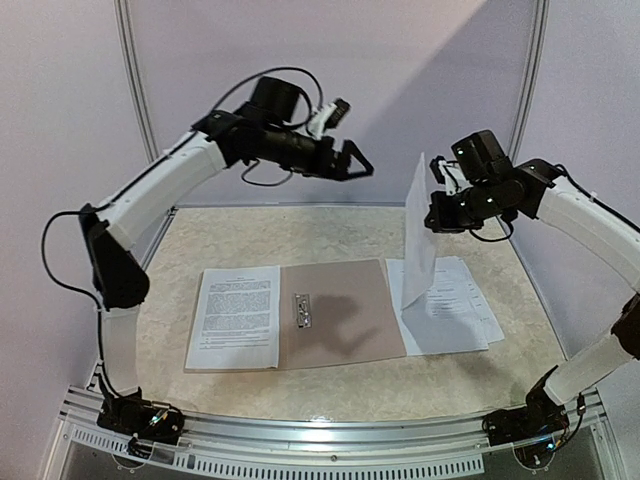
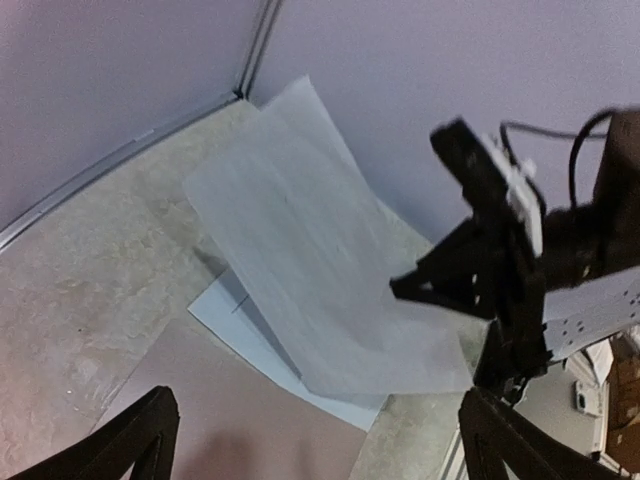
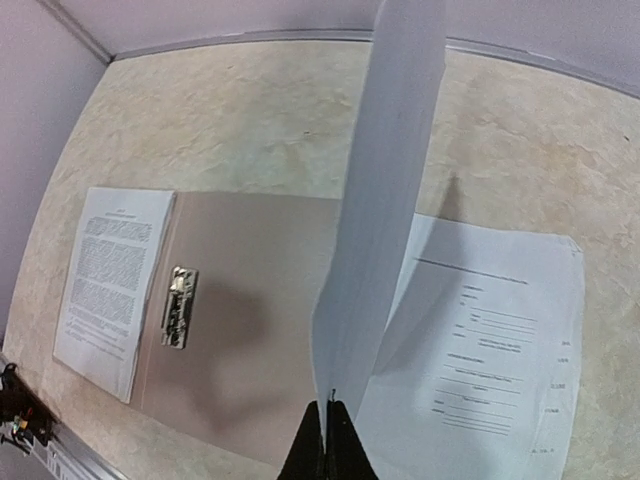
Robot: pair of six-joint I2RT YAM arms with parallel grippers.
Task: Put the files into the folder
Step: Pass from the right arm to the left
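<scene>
The brown folder (image 1: 345, 312) lies open on the table, its metal clip (image 1: 302, 308) near the fold, and one printed sheet (image 1: 235, 316) rests on its left half. More files (image 1: 458, 305) lie stacked just right of it. My right gripper (image 1: 437, 208) is shut on the edge of one white sheet (image 1: 420, 235), which hangs upright above that stack. In the right wrist view the fingertips (image 3: 327, 432) pinch the sheet (image 3: 385, 200) above the stack. My left gripper (image 1: 355, 160) hangs open, high over the folder's far edge, with nothing in it. Its wrist view shows the lifted sheet (image 2: 320, 270).
Purple walls enclose the back and both sides of the beige table (image 1: 300, 235). The metal frame rail (image 1: 330, 435) runs along the near edge between the arm bases. In the left wrist view the right arm (image 2: 500, 260) is close in front.
</scene>
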